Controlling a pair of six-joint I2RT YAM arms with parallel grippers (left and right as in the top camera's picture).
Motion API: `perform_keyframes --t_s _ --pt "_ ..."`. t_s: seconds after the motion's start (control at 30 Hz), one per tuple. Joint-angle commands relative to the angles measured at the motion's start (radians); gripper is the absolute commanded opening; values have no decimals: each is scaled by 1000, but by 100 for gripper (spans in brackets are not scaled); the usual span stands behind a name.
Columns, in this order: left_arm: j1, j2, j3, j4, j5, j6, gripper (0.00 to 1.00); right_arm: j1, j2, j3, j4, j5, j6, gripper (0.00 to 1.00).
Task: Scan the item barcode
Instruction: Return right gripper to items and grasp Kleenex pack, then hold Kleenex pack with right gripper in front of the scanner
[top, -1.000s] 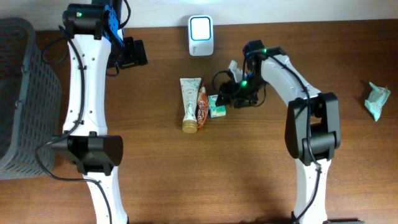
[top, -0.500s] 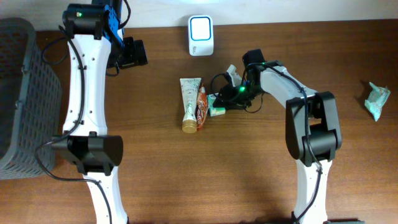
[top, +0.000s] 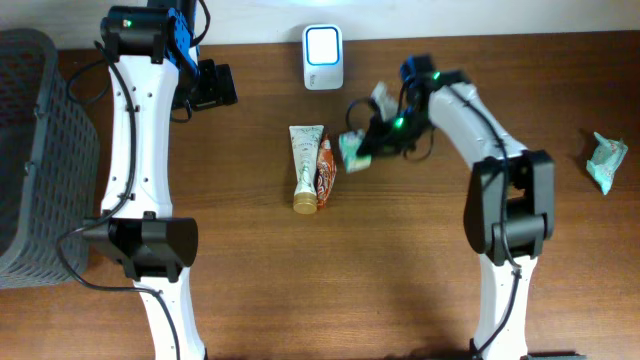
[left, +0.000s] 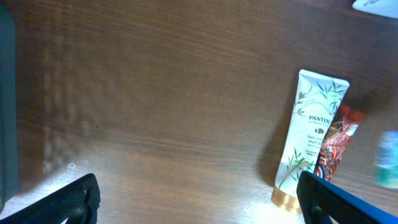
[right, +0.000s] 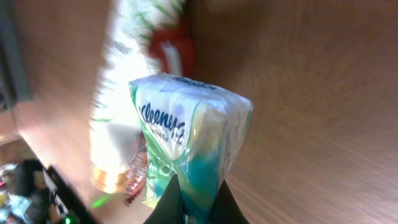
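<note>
Right gripper (top: 364, 147): jaws pressed together on the lower edge of a Kleenex tissue pack (right: 186, 146). In the wrist view the pack stands up from the fingertips (right: 176, 200) with its logo face toward the camera. No barcode shows on that face.

Change over the last second: the jaws stood spread beside the pack, which lay flat on the table (top: 400, 280) just at 3 o'clock of the red sachet (top: 324, 172). Half a second back the gripper was down on it. Now the grip is made and the pack (top: 350, 150) has left its spot next to the sachet, shifted toward 12 o'clock and tilted, which reads as lifted clear of the wood.

Where it sits now: at about 5 o'clock from the barcode scanner (top: 323, 57), near it but not in front of its lit window. The scanner stands at the table's 12 o'clock edge.

Judgement: pick-up is done and the carry to the scanner is under way. What's left is turning the coded side to the window. Which side that is I can't tell.

Outward from there: Pantene tube (top: 306, 165) and sachet lie side by side, touching, at 7 o'clock of the pack. A teal packet (top: 606, 162) lies well apart toward 3 o'clock.

Left gripper (left: 199, 200): fingers spread wide, nothing between them, parked at 10 o'clock near a dark basket (top: 30, 150). No part in this step.
</note>
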Motion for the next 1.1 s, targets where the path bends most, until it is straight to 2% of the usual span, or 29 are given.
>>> perform_keyframes --t_s 0.0,0.13,0.23,0.3,0.37,0.43,0.57,0.7,0.9,1.07 --pt "0 -12 9 -1 -8 1 99 -9 -41 152 -105 18 -150 4" --pt "0 -12 9 -1 -8 1 99 6 -41 184 -67 143 -127 4" --pt "0 -12 9 -1 -8 1 99 42 -41 206 48 412 -51 4" --pt "0 -12 9 -1 -8 1 99 74 -41 220 124 586 -51 4" --pt "0 -12 9 -1 -8 1 99 128 -41 220 274 852 -93 4" --pt "0 -12 9 -1 -8 1 99 171 -35 219 408 976 -199 4" --pt "0 -12 9 -1 -8 1 99 225 0 219 651 994 -426 4" --pt "0 -12 9 -1 -8 1 99 233 56 219 743 993 -436 4" --pt "0 -12 9 -1 -8 1 99 236 116 219 752 915 -432 4" --pt "0 -12 9 -1 -8 1 99 235 123 219 774 914 -491 4"
